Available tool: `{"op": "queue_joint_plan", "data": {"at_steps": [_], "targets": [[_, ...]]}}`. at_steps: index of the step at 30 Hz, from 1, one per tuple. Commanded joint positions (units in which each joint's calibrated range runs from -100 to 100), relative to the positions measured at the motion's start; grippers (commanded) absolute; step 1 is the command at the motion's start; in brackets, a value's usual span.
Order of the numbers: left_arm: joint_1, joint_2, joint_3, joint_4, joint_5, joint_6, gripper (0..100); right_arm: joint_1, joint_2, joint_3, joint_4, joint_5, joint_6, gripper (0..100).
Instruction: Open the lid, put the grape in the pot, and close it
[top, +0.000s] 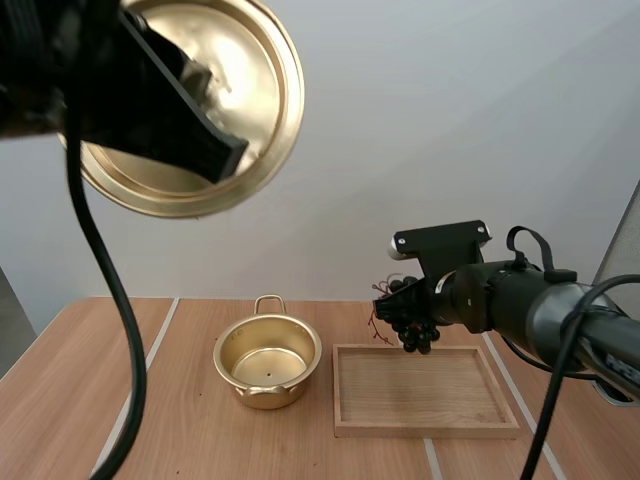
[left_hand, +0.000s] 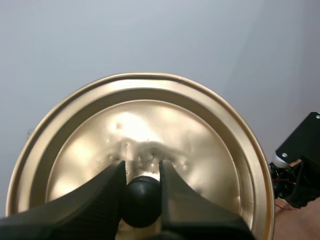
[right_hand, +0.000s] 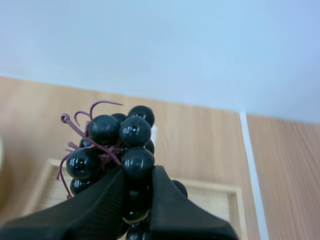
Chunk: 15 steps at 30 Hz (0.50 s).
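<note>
A gold pot (top: 268, 362) stands uncovered on the table, with nothing inside. Its gold lid (top: 255, 100) is held high at the upper left, tilted with its top toward the camera. My left gripper (left_hand: 141, 192) is shut on the lid's black knob (left_hand: 141, 202), and the lid (left_hand: 200, 150) spreads out behind the fingers. My right gripper (top: 405, 305) is shut on a bunch of dark grapes (top: 412, 325), which hangs above the left end of the wooden tray (top: 425, 388). The grapes (right_hand: 117, 145) with purple stems bulge out past the right fingertips (right_hand: 110, 187).
The wooden tray (right_hand: 220, 195) lies right of the pot, with nothing in it. Pale seams run across the wooden table (top: 80, 400).
</note>
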Motion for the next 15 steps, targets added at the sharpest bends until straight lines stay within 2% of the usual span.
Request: {"op": "queue_joint_plan", "data": {"at_steps": [1,7,15], "targets": [[-0.14,-0.3,-6.1,3.7,0.5,-3.3,0,3.0,-5.5,0.2,-0.4,-1.1,-3.5,0],[-0.14,-0.3,-16.5,7.3,2.5,-6.6,0,10.3,-9.4,0.2,-0.4,-2.1,-13.1,0],[-0.14,-0.3,-24.6,7.5,7.7,-6.7,0,18.1,-4.7,-2.9,-0.3,-2.4,-15.4,0]]}}
